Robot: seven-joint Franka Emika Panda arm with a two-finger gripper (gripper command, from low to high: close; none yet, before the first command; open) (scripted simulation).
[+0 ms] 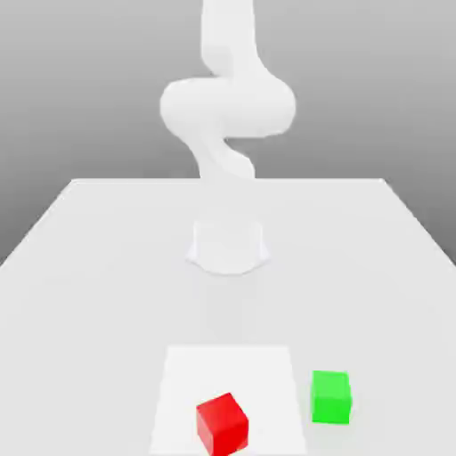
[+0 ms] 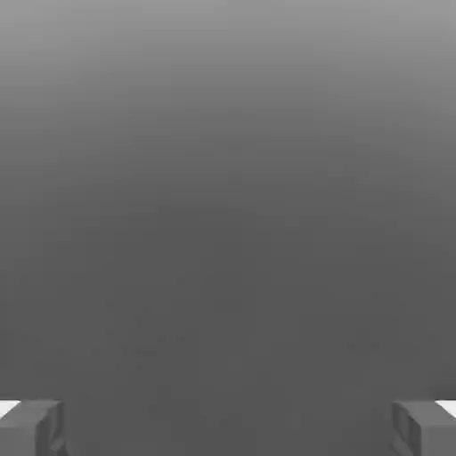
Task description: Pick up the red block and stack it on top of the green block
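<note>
A red block (image 1: 221,423) rests on the white table near its front edge, turned slightly so one corner faces forward. To the exterior view's right of it, a small gap away, a green block (image 1: 330,397) stands squarely on the table. In the hand view my gripper (image 2: 228,429) is open, with its two grey fingertips (image 2: 31,427) far apart. Between them there is just a plain grey background, no block.
The white arm (image 1: 227,107) rises from its round base (image 1: 228,245) at the table's middle and climbs past the picture's top. A paler square patch (image 1: 227,374) marks the table (image 1: 89,267) under the red block. The table's back edge runs behind the base.
</note>
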